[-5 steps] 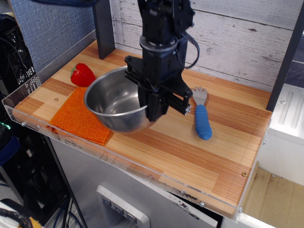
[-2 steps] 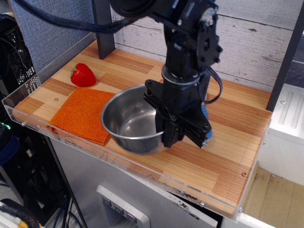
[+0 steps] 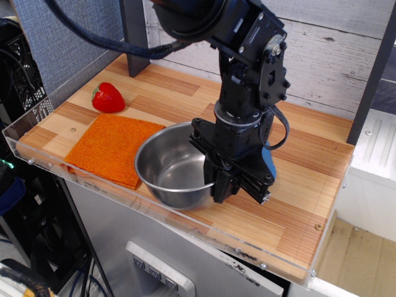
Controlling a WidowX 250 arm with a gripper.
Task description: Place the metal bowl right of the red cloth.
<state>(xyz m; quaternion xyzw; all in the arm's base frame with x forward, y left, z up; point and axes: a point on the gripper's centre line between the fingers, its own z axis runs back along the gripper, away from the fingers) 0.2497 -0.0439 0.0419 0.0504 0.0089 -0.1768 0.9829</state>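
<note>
The metal bowl (image 3: pixel 170 166) is shiny steel with a rolled rim. It stands low on the wooden table, just right of the red cloth (image 3: pixel 108 147), its left rim at the cloth's right edge. The cloth is an orange-red knitted square lying flat near the table's front left. My gripper (image 3: pixel 216 180) points down and is shut on the bowl's right rim. The black wrist hides the rim where the fingers hold it.
A glossy red toy fruit with a green top (image 3: pixel 107 98) lies behind the cloth at the left. A blue-handled utensil (image 3: pixel 268 167) shows just behind my wrist. A clear acrylic lip (image 3: pixel 93 180) runs along the table's front edge. A dark post (image 3: pixel 134 37) stands at the back left.
The bowl has moved from above the cloth to the right and down toward the table's front. The cloth now lies mostly uncovered. My gripper stays shut on the rim.
</note>
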